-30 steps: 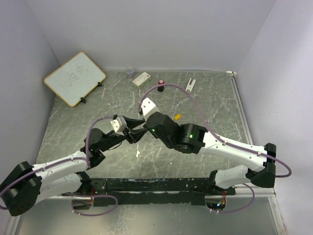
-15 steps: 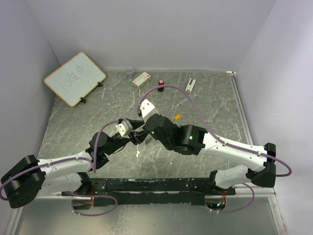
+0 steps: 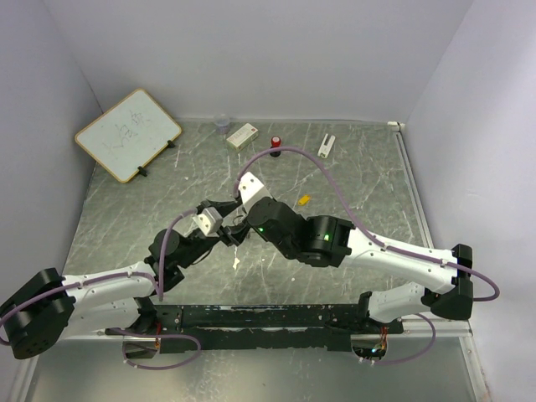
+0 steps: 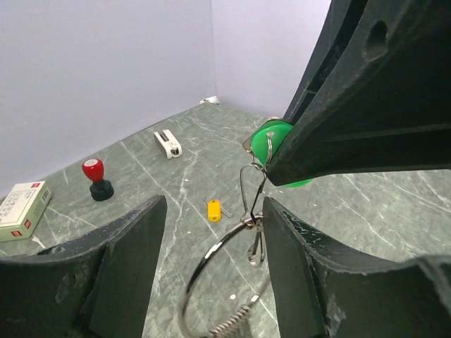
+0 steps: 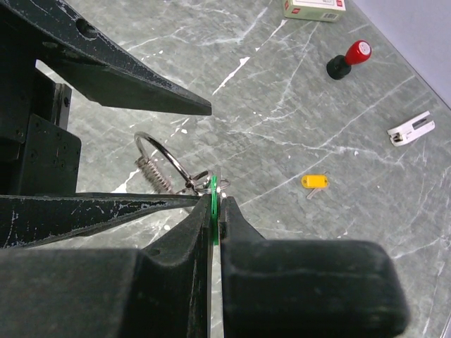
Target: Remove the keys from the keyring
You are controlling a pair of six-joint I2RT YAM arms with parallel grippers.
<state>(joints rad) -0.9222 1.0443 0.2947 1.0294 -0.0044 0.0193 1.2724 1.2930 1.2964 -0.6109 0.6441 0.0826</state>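
My right gripper (image 5: 216,193) is shut on the green key (image 5: 213,204), held on edge above the table. The green key also shows in the left wrist view (image 4: 271,141), with a small wire loop hanging from it. The silvery keyring (image 4: 204,258) hangs from that loop, with a coil spring at its lower part. The keyring also shows in the right wrist view (image 5: 169,156). My left gripper (image 4: 211,204) is open, its fingers either side of the ring; the right finger (image 4: 296,267) is very close to it. The yellow key (image 3: 305,200) lies loose on the table, also seen from the left wrist (image 4: 213,210) and the right wrist (image 5: 315,182).
A small whiteboard (image 3: 127,134) leans at the back left. A white box (image 3: 242,135), a red-capped black stamp (image 3: 275,139), a white clip-like piece (image 3: 326,145) and a small clear cup (image 3: 221,123) stand along the back wall. Both arms meet mid-table (image 3: 360,193).
My left gripper has turned a little and opened wider around the ring. My right gripper has shifted slightly left and back, still holding the green key.
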